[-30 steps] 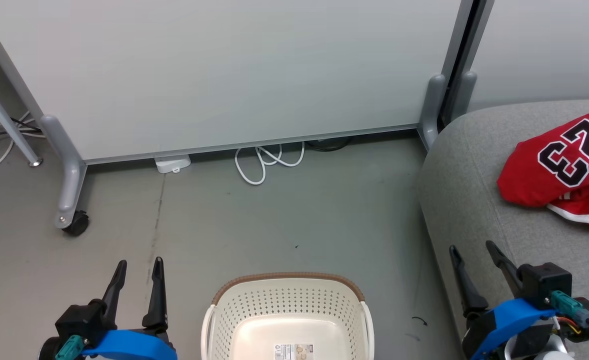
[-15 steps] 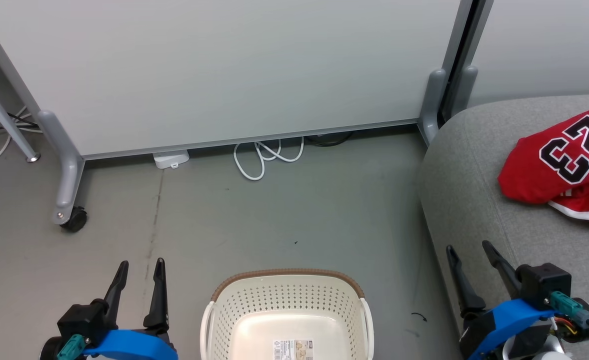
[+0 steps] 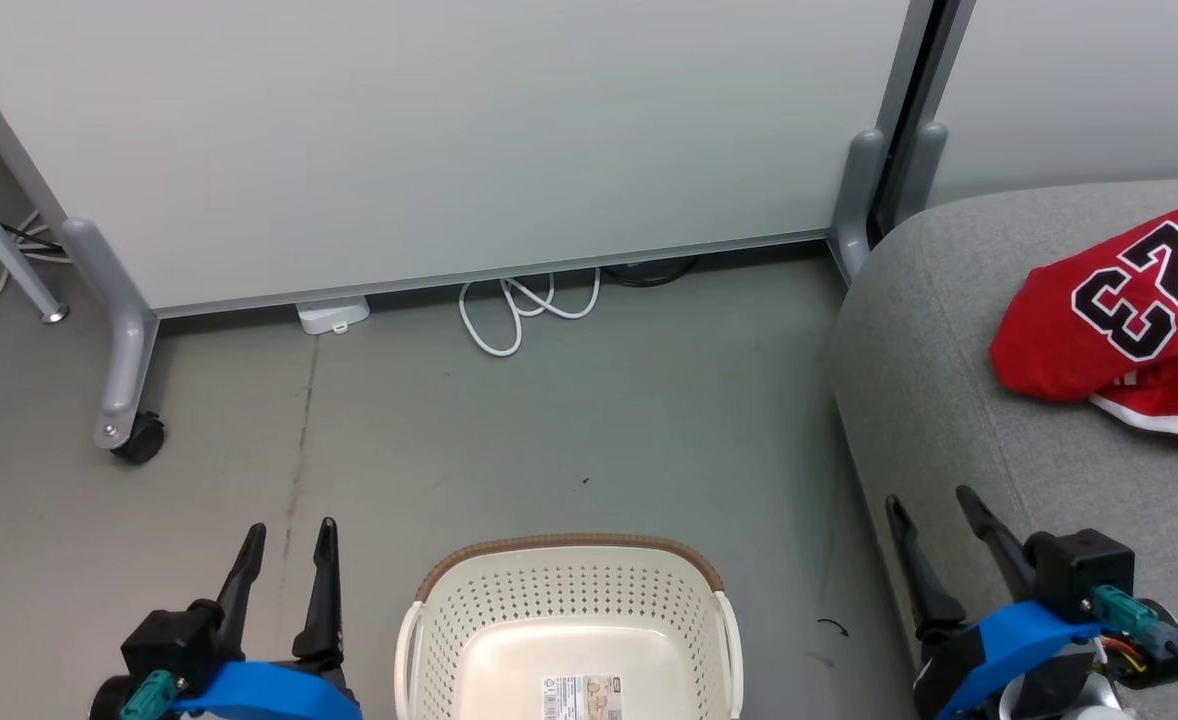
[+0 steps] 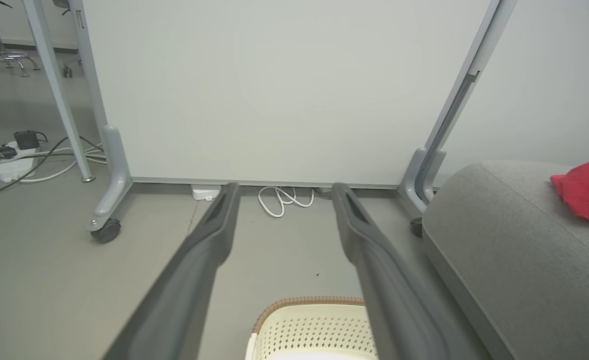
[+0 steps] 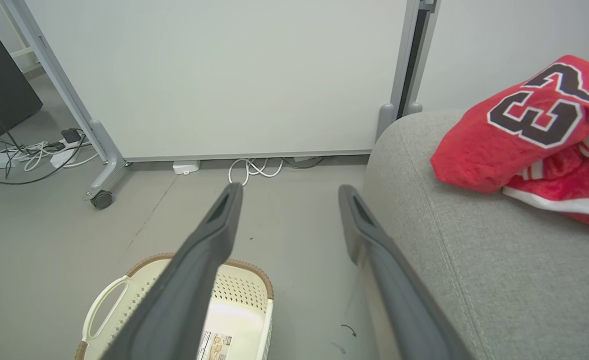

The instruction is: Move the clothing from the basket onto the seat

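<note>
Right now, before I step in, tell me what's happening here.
Nothing is being handled. The red clothing lies heaped on the grey seat at the robot's right, and the basket on the floor in front shows no garments in the part visible. The left gripper and right gripper are open and empty, one on each side of the basket.

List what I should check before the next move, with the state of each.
1. Clothing lying on the seat: ok.
2. Basket emptied: ok in the part seen; its near end is cut off.
3. Left gripper open and holding nothing: ok.
4. Right gripper open and holding nothing: ok.
5. Whole of the clothing on the seat: cannot tell, its right side runs off the head view.
</note>
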Controlling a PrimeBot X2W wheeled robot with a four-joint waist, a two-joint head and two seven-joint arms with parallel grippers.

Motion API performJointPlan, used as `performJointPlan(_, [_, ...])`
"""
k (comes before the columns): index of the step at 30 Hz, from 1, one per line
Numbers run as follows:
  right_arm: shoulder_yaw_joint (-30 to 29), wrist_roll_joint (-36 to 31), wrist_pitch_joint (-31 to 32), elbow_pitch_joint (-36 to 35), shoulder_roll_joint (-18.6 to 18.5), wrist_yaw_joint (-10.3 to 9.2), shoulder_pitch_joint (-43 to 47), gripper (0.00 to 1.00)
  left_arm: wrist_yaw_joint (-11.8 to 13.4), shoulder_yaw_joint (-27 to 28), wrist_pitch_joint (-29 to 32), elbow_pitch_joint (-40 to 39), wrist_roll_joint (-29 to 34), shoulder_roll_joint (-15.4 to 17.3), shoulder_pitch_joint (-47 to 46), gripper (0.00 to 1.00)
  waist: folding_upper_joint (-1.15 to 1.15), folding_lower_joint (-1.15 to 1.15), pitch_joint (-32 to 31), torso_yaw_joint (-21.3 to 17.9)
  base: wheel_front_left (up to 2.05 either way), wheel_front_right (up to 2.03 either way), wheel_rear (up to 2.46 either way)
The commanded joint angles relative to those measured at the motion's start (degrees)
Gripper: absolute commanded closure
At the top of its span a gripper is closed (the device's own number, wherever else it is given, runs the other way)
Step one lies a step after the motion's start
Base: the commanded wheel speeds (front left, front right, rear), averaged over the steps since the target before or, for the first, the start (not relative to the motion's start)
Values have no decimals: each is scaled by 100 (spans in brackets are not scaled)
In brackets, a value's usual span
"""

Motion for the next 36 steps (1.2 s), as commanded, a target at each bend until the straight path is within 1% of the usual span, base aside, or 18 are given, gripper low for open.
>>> performJointPlan(1, [1,-2,1,20,0,0,3,100,0,-12,1,13,-33,-7,5,100,0,0,4,-3,0,0,0])
performJointPlan(8, [-4,59,43,386,10,0,99,100,0,-49,59,309,-105,-129,267,100,0,0,3,-3,0,0,0])
performJointPlan(24, [-132,1851,157,405,9,0,-16,100,-2,224,503,60,-1641,-210,129,100,0,0,-24,2,0,0,0])
performJointPlan(25, [-132,1851,157,405,9,0,-16,100,-2,224,503,60,-1641,-210,129,100,0,0,-24,2,0,0,0])
performJointPlan(36, [-204,2904,222,417,8,0,-83,100,-4,381,761,-87,-2546,-257,48,100,0,0,-42,6,0,0,0])
